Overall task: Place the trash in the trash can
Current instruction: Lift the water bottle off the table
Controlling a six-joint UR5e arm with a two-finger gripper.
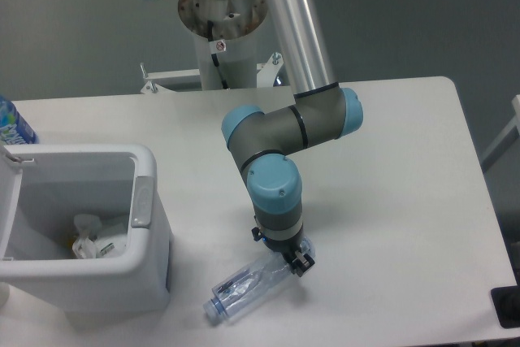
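Observation:
A clear plastic bottle (244, 288) lies on its side on the white table, cap end pointing to the lower left. My gripper (288, 259) points straight down over the bottle's base end. One dark finger (299, 263) presses against the bottle's near side, and the other is hidden under the wrist. The jaws look shut on the bottle, which still rests on the table. The white trash can (143, 201) stands to the left with its mouth open. A crumpled white wrapper (93, 240) lies inside it.
A bottle with a blue label (12, 123) stands at the far left edge behind the trash can. The arm's base column (223, 30) rises at the table's back. The table's front edge runs close below the clear bottle.

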